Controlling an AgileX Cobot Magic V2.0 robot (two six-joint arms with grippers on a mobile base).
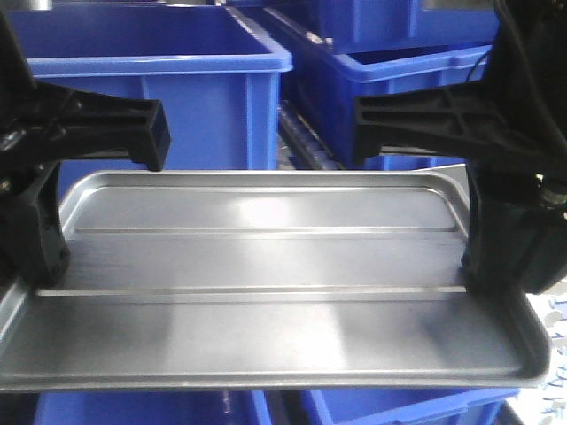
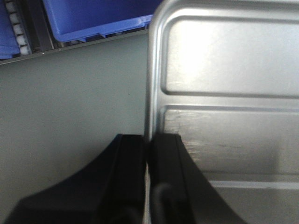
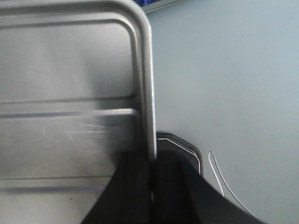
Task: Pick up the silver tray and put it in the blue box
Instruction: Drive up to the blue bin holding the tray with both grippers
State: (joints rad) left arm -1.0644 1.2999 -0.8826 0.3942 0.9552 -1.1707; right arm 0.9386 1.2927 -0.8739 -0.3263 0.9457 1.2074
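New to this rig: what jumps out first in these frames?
The silver tray fills the front view, held up at both ends. The left hand and right hand each pinch one end rim. Behind it stands a blue box, with more blue crates around.

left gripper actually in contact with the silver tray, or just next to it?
Touching. Left wrist view shows the left gripper clamping the silver tray by its rim, one finger each side, no gap.
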